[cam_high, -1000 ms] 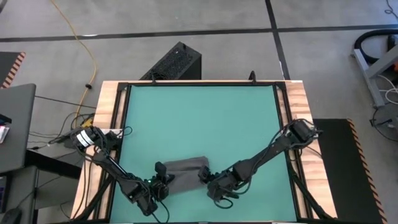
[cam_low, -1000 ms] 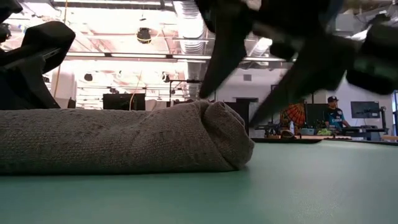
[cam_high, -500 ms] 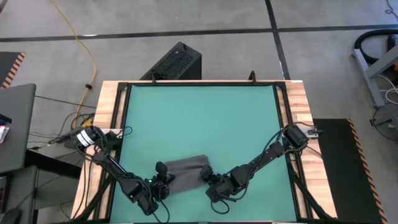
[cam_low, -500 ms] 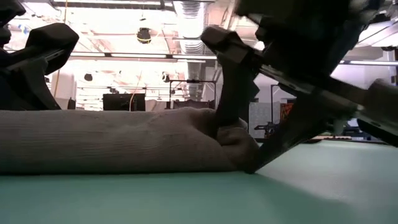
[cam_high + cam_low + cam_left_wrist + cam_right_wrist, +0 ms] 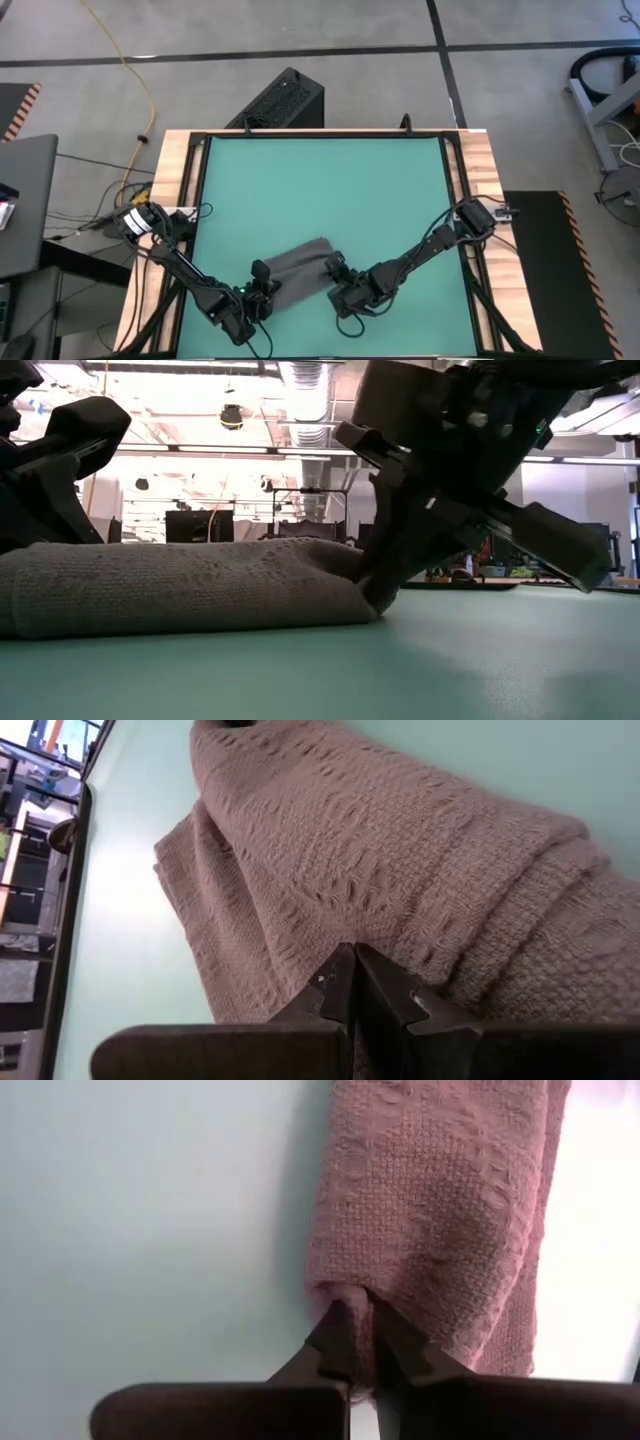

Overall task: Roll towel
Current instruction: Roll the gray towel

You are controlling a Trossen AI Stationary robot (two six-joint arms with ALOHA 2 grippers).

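Towel (image 5: 300, 268): dark grey knitted cloth, folded into a thick band, lying on the green mat (image 5: 320, 190) near its front edge, a little left of the middle; in the high view it sits slanted, right end farther from the front than the left end.
Towel, low view (image 5: 190, 585): flat, rounded roll along the mat surface, right end pinched down to a narrow point.
Towel, left wrist view (image 5: 400, 870): waffle-weave folds, one layer lapped over another.
Towel, right wrist view (image 5: 440, 1210): folded end runs straight away from the fingers, mat showing beside it.
Left gripper (image 5: 262, 290): at the towel's left end, low on the mat; fingers (image 5: 345, 995) pressed together with the tips clamped on a fold of the cloth.
Left gripper, low view (image 5: 60, 470): dark bulk at the far left, above and behind the towel.
Right gripper (image 5: 335, 272): at the towel's right end, low on the mat; fingers (image 5: 340, 1340) nearly together, nipping a small pleat of the towel's edge between the tips.
Right gripper, low view (image 5: 385, 585): comes down steeply onto the towel's right tip, touching it.
Arms: both reach in from the table's (image 5: 478, 180) sides toward the front, left from the left edge, right from the right edge.
Beyond table: black box (image 5: 280, 98) on the floor behind, yellow cable (image 5: 140, 75) to its left.
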